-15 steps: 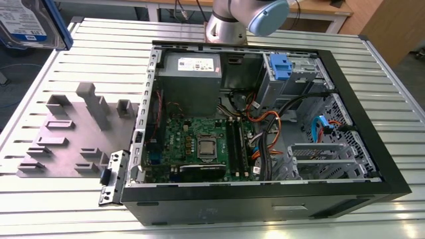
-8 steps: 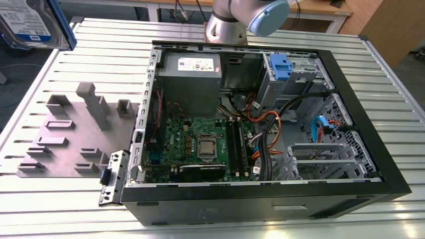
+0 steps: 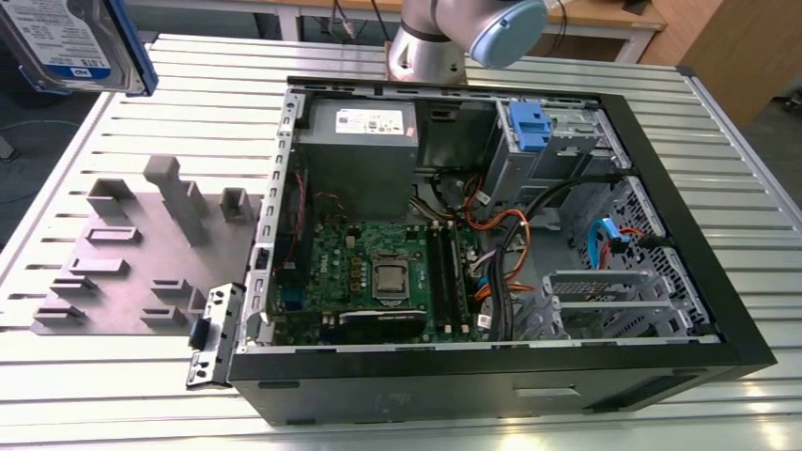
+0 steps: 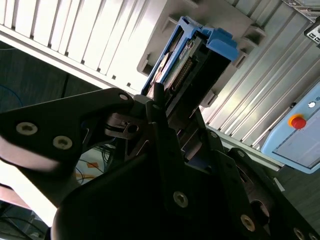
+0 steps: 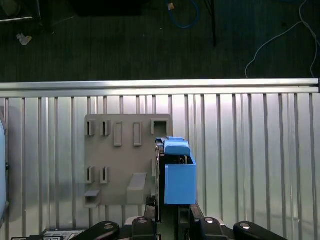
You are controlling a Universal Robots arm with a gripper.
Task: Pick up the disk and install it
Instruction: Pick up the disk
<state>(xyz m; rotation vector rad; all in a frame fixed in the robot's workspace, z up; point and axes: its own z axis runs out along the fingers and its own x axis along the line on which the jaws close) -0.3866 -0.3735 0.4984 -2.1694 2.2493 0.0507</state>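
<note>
The disk (image 3: 66, 42) is hanging high at the exterior view's left, over the slatted table (image 3: 739, 160); the frame edge is cutting off its top and one side, so part of the white-and-blue label and one blue rail are showing, and whatever is carrying it is lying outside the frame. In the second wrist view the gripper (image 4: 175, 107) is clenching the disk (image 4: 192, 65) by its near end, a dark finger (image 4: 160, 112) pressing against its side; the gripper's black body is covering that end of the drive, while the connector edge and blue rails are sticking out beyond it. In the first wrist view the disk (image 5: 179, 175) is appearing edge-on, hovering over the grey fixture plate (image 5: 120, 160) and hiding part of its edge; the fingers' contact is hard to make out there. The exterior view is showing the open computer case (image 3: 501, 376) well apart from the disk, with the power supply (image 3: 357, 127), the motherboard (image 3: 376, 272) and another blue carrier (image 3: 527, 127) inside; the arm's base (image 3: 426, 47) is standing behind the case. The second wrist view is catching a teach pendant (image 4: 300, 132) with a red button on the table.
</note>
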